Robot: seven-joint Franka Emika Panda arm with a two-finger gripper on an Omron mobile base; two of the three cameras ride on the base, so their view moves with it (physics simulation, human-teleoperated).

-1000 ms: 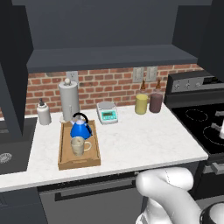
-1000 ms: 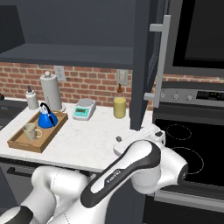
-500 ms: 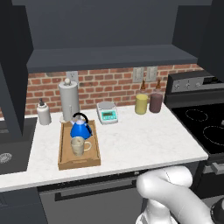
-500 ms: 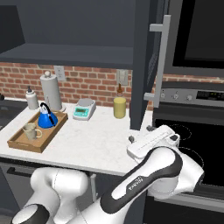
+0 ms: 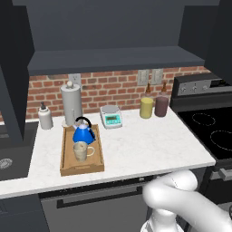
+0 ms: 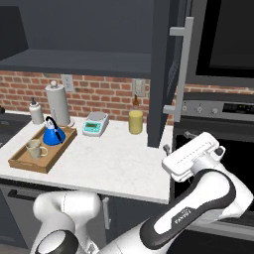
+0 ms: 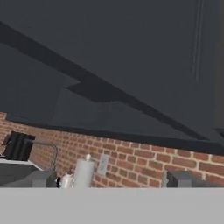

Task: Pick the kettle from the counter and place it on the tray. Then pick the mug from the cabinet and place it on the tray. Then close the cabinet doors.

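Kettle (image 5: 84, 134) and mug (image 5: 81, 151) are seen standing together on the wooden tray (image 5: 68, 168), which is set on the white tabletop (image 5: 140, 147) just in front of a tall grey cylinder (image 5: 71, 104). The claw (image 7: 111, 180) is held wide open with nothing gripped, pointed up at the underside of the cabinet (image 7: 109, 65), whose right door (image 6: 166, 74) is seen swung open beside the arm.

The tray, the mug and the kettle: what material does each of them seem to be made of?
The tray looks like light-brown wood with a matte finish and low raised sides. The mug, standing on the tray, looks like beige ceramic, faintly speckled, though the speckling is hard to confirm. The kettle has a smooth bright-blue body, perhaps enamelled metal; its black handle may be plastic.
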